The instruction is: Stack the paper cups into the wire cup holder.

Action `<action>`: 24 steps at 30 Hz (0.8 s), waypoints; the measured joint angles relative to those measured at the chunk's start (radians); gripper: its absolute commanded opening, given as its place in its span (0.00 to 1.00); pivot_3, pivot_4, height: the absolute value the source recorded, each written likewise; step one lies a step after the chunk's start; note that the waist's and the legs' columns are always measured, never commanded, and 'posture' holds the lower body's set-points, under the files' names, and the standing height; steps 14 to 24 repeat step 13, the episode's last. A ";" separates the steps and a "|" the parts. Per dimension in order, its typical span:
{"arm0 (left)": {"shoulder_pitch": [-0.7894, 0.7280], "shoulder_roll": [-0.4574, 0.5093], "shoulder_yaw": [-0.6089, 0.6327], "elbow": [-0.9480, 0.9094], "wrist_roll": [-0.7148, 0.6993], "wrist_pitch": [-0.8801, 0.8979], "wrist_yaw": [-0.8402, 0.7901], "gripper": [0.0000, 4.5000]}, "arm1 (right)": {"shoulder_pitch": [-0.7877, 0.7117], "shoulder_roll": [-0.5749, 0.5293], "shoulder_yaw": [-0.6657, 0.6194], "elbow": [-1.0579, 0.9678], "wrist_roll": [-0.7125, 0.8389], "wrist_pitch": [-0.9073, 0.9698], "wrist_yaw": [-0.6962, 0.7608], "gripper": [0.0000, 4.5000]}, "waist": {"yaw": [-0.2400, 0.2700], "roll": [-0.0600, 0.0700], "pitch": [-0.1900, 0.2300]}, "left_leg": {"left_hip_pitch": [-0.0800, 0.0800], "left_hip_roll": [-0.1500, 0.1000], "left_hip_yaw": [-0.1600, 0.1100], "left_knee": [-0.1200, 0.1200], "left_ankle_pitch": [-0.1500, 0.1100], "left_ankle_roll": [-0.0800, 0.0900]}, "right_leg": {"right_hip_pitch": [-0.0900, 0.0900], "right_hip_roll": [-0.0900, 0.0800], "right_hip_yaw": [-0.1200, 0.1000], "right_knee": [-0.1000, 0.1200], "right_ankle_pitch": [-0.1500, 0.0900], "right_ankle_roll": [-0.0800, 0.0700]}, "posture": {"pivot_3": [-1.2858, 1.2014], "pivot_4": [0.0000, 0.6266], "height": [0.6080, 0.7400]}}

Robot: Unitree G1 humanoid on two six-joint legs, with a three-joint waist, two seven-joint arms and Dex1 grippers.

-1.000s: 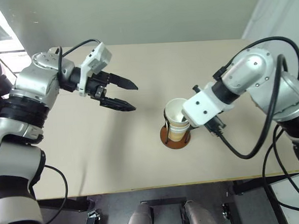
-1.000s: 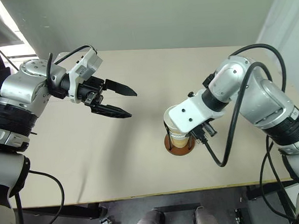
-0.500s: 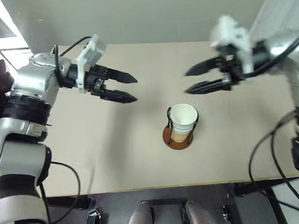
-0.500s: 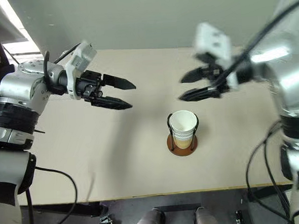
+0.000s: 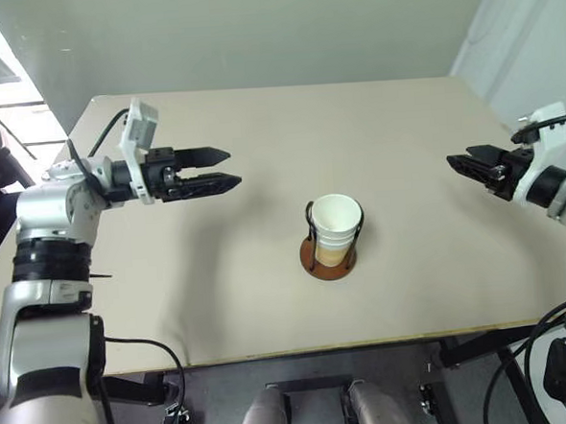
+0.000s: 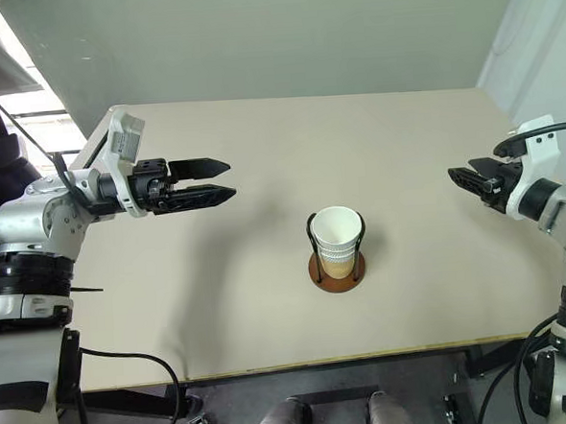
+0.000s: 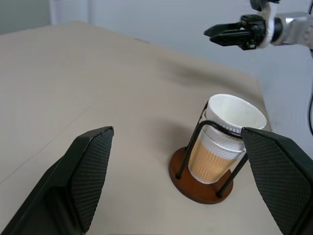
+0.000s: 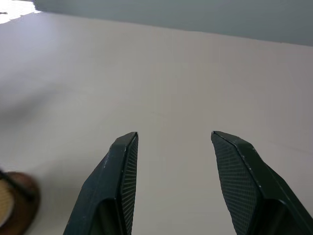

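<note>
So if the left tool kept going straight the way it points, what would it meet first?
Probably nothing: the open left tool points across the beige table, seemingly above the stacked mostly white paper cups; depth is unclear.

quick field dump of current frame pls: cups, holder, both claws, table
paper cups: nested stack, upright inside holder
wire cup holder: mid-table, black loops around the stack
left claw: open, empty, above the table on its left side, apart from the stack
right claw: open, empty, at the table's right edge
table: beige top
loose cups: none visible
</note>
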 measured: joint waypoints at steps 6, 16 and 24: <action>0.053 -0.002 0.052 -0.081 -0.001 0.053 0.026 1.00 | 0.001 -0.001 0.018 0.022 0.011 -0.061 -0.019 0.52 | 0.002 0.000 0.000 | 0.000 -0.001 -0.001 0.000 0.005 0.000 | 0.001 0.000 0.000 -0.001 0.002 -0.008 | 0.52 0.24 1.00; 0.057 -0.006 0.095 -0.090 -0.003 0.067 0.043 1.00 | 0.005 -0.009 0.028 0.055 0.017 -0.097 -0.024 0.52 | 0.002 0.000 0.000 | 0.000 -0.001 -0.001 0.000 0.006 0.000 | 0.000 0.000 0.001 -0.001 0.004 -0.009 | 0.52 0.24 1.00; 0.057 -0.006 0.095 -0.090 -0.003 0.067 0.043 1.00 | 0.005 -0.009 0.028 0.055 0.017 -0.097 -0.024 0.52 | 0.002 0.000 0.000 | 0.000 -0.001 -0.001 0.000 0.006 0.000 | 0.000 0.000 0.001 -0.001 0.004 -0.009 | 0.52 0.24 1.00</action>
